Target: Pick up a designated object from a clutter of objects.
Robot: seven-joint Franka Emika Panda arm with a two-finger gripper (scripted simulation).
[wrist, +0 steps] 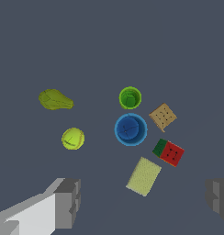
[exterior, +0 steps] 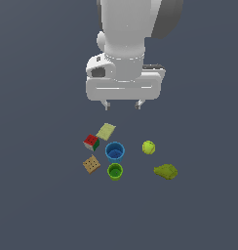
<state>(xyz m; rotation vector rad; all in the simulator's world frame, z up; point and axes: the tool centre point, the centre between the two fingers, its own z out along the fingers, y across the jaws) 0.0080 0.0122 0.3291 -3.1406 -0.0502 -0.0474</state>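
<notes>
The blue cup (exterior: 114, 152) (wrist: 130, 129) stands upright in the middle of the clutter, mouth up. Right beside it is the smaller green cup (exterior: 115, 172) (wrist: 130, 97). Around them lie a red-green-white puzzle cube (exterior: 91, 142) (wrist: 169, 152), a tan cracker-like square (exterior: 91, 164) (wrist: 162, 116), a pale green flat card (exterior: 106, 131) (wrist: 143, 176), a yellow-green ball (exterior: 148, 147) (wrist: 73, 138) and an olive lumpy piece (exterior: 166, 171) (wrist: 54, 99). My gripper (exterior: 123, 104) (wrist: 142, 200) hangs well above the clutter, open and empty, its fingers (wrist: 68, 203) spread wide.
The items lie on a flat dark grey surface (exterior: 43, 195). The arm's white body fills the top of the exterior view.
</notes>
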